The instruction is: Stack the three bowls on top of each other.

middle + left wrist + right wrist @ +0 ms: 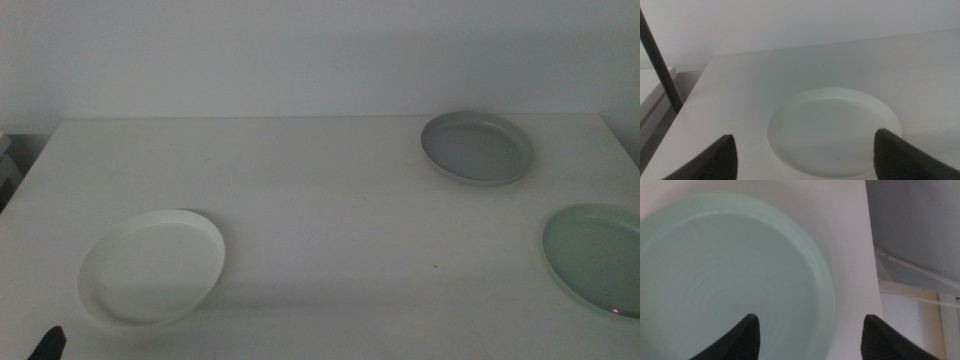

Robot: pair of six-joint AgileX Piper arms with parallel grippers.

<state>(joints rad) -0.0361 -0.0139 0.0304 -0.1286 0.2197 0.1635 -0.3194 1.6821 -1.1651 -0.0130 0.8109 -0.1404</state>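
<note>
White bowl, grey bowl and green bowl are laid apart, unstacked; left gripper is held released at the near left of white, and right gripper is released above green for pickup.

The table was plain matte white, and the wall behind it a pale grey-white. One bowl was white, another bowl mid grey, the third bowl pale mint green. All three were unpatterned. Both grippers' jaws were dark, near black.
</note>
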